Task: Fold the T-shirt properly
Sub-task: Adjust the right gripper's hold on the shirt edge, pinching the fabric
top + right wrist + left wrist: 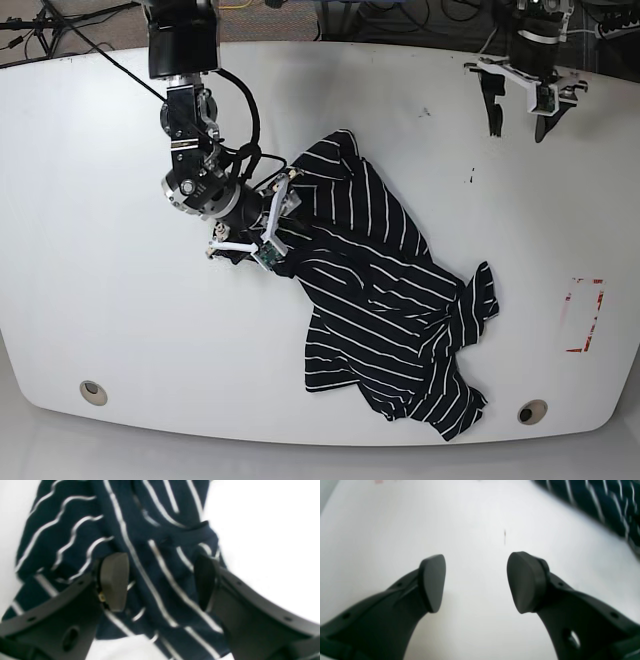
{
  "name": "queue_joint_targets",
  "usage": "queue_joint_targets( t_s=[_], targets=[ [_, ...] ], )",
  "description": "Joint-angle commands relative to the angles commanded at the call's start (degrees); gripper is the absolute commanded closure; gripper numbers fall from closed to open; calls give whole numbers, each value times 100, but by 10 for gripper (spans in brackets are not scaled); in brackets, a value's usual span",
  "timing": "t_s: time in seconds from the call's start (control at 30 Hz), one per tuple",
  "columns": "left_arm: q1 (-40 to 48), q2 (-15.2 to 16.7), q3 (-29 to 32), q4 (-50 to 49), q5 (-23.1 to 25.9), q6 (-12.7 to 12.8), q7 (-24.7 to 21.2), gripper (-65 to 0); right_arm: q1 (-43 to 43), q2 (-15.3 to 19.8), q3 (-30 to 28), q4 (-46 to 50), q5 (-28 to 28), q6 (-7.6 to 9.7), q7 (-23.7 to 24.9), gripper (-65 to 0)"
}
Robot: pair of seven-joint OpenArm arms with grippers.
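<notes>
Navy fabric with thin white stripes: the T-shirt, one item, crumpled and unfolded on the white surface. It lies diagonally in the base view, from an upper corner left of centre down to a bunched lower end near the front right edge. A twisted fold of cloth sticks out on its right side.

Right pincer: at the shirt's upper left corner, over the fabric. Its fingers stand apart in the right wrist view, with wrinkled striped cloth beneath and between them. Whether the pads touch the cloth cannot be told.

Left pincer: at the far right of the surface, well apart from the shirt. Its fingers stand spread and hold nothing, with bare white surface below. An edge of the shirt shows in the top right corner of the left wrist view.

Surface fittings: two round holes near the front edge, one at left and one at right. Red outline marking at the right side. Dark cables run along the far edge.
</notes>
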Motion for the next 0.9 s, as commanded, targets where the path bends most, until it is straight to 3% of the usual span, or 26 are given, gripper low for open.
queue_joint_targets(
  t_s=[0.3,0.53,0.9],
  targets=[
    [-431,-132,0,18,-26,0,791,-396,299,0,0,-299,0,0,18,-393],
    [-527,-141,0,26,-18,0,818,-396,677,0,0,-844,-9,0,62,-393],
    [-607,-149,0,26,-9,0,826,-396,1319,9,9,-2066,-9,-9,677,-398]
  ],
)
